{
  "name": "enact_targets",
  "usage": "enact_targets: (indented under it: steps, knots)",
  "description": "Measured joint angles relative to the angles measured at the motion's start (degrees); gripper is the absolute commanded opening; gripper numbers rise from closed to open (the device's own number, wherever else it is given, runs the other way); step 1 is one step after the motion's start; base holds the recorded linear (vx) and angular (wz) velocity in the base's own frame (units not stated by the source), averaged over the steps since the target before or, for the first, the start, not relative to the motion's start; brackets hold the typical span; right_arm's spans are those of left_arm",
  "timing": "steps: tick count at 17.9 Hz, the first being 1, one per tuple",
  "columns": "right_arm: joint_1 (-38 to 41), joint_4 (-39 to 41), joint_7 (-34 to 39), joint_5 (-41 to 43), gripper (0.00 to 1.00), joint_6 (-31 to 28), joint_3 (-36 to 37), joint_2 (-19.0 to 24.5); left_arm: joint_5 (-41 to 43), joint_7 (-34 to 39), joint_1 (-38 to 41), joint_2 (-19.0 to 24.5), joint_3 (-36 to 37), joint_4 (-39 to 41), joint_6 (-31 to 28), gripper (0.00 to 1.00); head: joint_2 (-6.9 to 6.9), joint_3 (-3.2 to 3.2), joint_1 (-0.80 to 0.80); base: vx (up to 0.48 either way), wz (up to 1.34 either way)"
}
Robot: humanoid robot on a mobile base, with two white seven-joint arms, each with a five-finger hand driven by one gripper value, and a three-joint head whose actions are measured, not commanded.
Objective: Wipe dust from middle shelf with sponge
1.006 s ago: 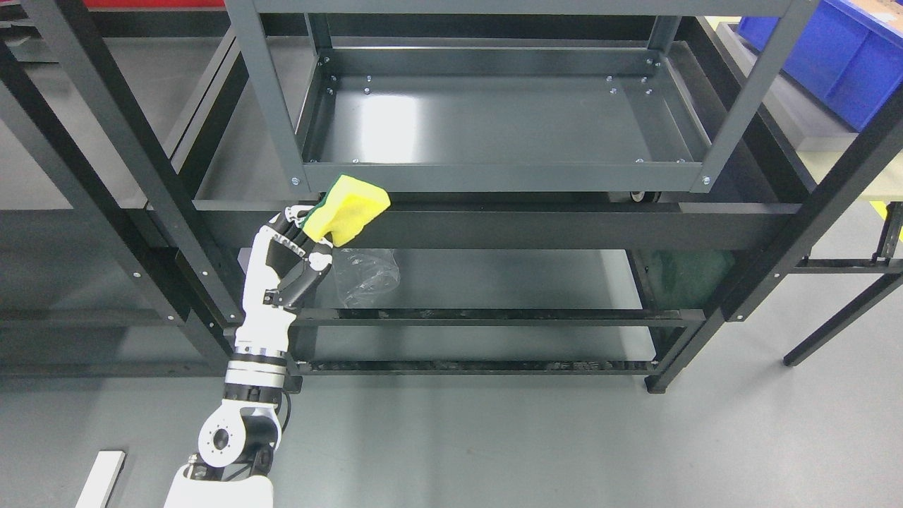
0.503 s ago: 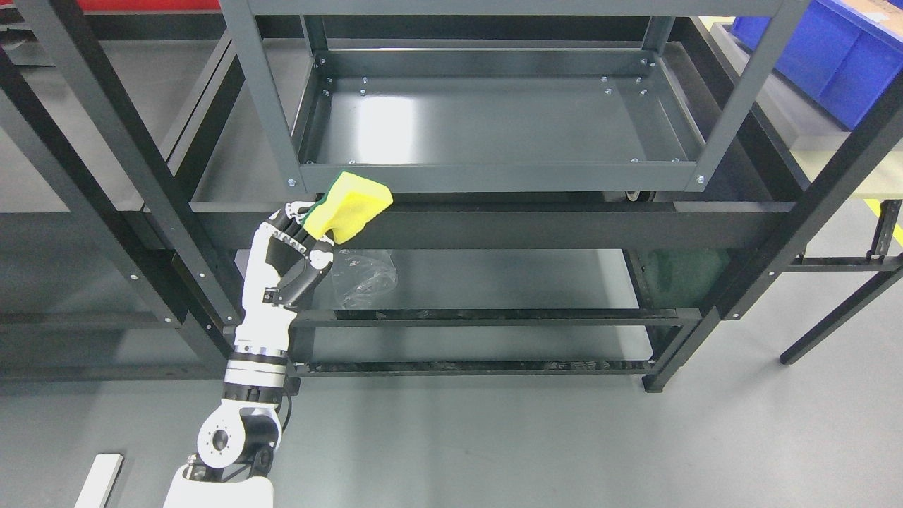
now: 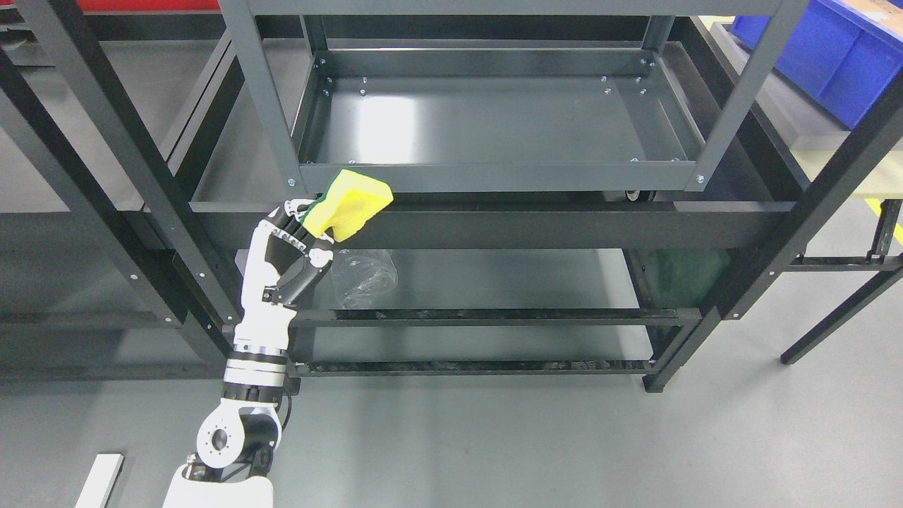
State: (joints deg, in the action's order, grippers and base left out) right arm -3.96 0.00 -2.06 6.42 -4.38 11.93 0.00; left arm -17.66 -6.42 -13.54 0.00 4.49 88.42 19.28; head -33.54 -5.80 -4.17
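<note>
Where glossy steel shelf [image 3: 494,127] begins, hand [image 3: 293,257] gripping spongy wedge [image 3: 349,204]

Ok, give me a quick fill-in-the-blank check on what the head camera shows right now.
1. The left hand grips a ____ sponge.
2. The sponge sits at the front ____ corner of the grey tray shelf.
3. On the shelf below lies a crumpled clear ____ bag.
4. The bins at the upper right are ____.

Missing words: yellow; left; plastic; blue

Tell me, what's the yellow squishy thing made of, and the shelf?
The sponge looks like soft yellow foam with a green scrubby backing; it bends in the left hand. The shelf looks like painted metal: smooth dark grey, shiny glare, bolted corners.
</note>
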Motion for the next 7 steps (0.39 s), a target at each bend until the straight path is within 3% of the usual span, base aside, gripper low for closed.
enact_targets:
  steps: [7]
  knots:
    - [0.00,0.00,0.00,0.00,1.00,0.00,0.00,0.00,0.00,0.06,-0.46,0.00,0.38,0.18,-0.75,0.00,0.00,0.00,0.00,0.000,0.00]
